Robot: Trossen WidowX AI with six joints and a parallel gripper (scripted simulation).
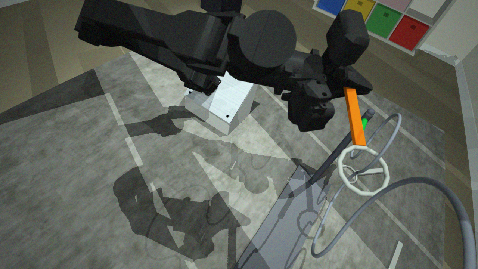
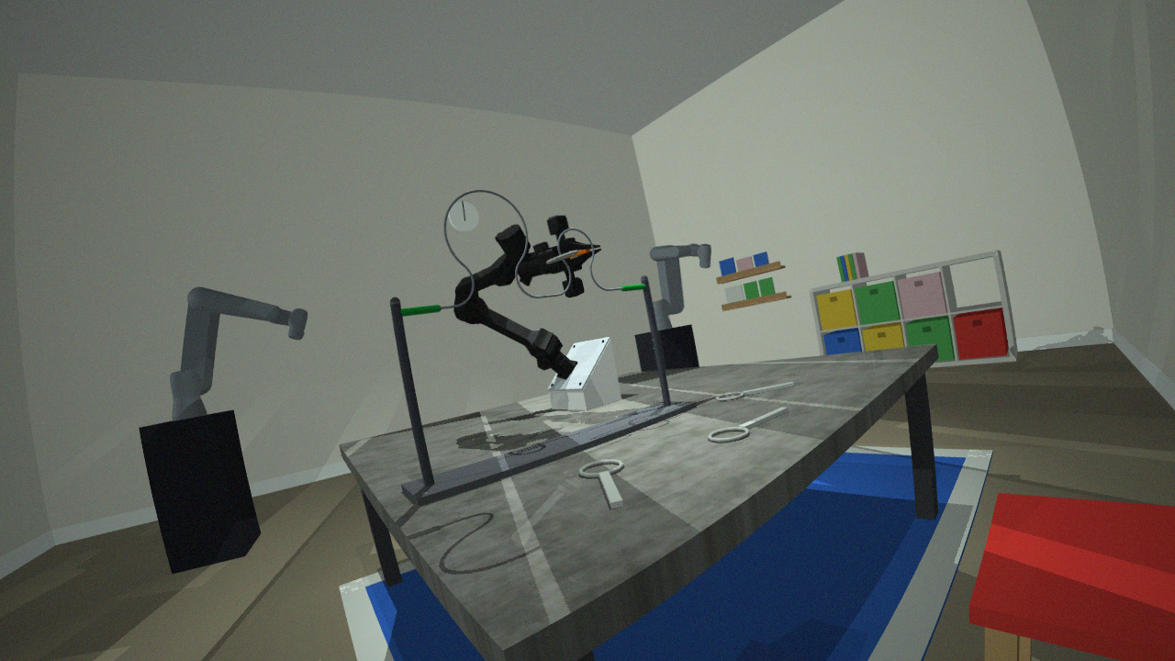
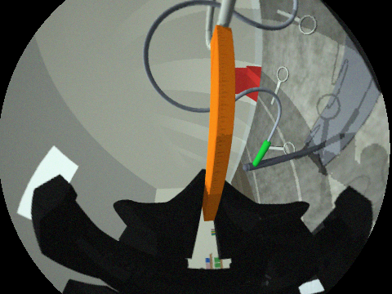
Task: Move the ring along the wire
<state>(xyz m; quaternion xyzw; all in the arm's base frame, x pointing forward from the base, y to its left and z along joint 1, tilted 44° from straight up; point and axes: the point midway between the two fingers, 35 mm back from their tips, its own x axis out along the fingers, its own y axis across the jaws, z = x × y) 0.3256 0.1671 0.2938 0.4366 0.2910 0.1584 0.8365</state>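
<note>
Gripping the orange handle [image 1: 354,117] [image 2: 581,252] [image 3: 222,98], the claw [image 1: 359,86] [image 2: 597,247] [image 3: 207,172] held the pale ring [image 1: 340,169] [image 2: 561,257] around the thin grey wire [image 1: 394,137] [image 2: 526,246] [image 3: 146,53], between the two posts. Beyond them, the white angled mount [image 1: 233,96] [image 2: 598,374] stood on the table [image 1: 83,140] [image 2: 657,493] [image 3: 294,82], and three pale ring-shaped tools lay there.

A robotics lab or classroom, with pedestal-mounted grey arms [image 2: 198,353] and colourful storage cubbies [image 2: 1001,306].
</note>
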